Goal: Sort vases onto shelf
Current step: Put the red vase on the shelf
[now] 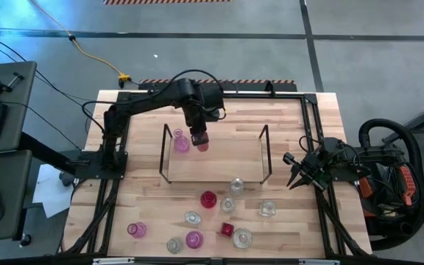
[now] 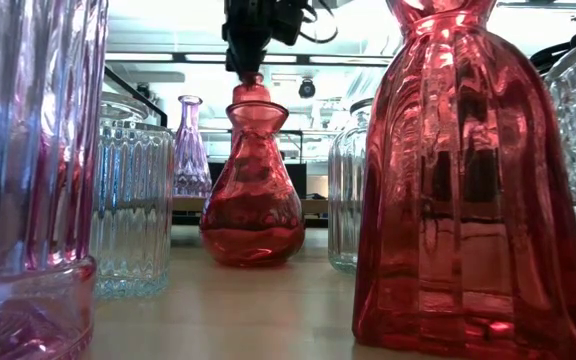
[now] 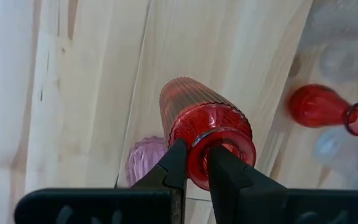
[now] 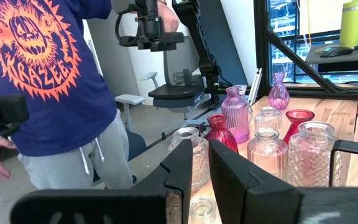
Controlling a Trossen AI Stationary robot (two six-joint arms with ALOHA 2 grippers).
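Note:
My left gripper (image 1: 199, 138) reaches over the shelf (image 1: 219, 165), a light-wood board with dark wire frames at its ends, and is shut on a red ribbed vase (image 3: 194, 118). A pink vase (image 1: 181, 143) stands on the shelf just beside it, toward the table's left. Another red vase hides the red vase's base in the low view, so whether it stands on the board I cannot tell. Several more vases, red (image 1: 208, 199), pink (image 1: 194, 239) and clear (image 1: 236, 185), stand on the table near the front edge. My right gripper (image 1: 293, 173) waits slightly open at the table's right edge. My left gripper holds the red vase by the rim of its mouth (image 3: 196, 163), pinched between the two fingers, one finger (image 3: 222, 165) in the mouth and the other (image 3: 176, 163) outside. The fingers come from above, pointing down. The vase hangs or stands upright below them.
The shelf's wire frames (image 1: 166, 154) (image 1: 265, 151) rise at both ends. Bare board lies between the red vase and the right frame. A person in a blue shirt (image 4: 42, 74) stands at the table's front side. Tall red vases (image 2: 468, 200) crowd the low view's foreground.

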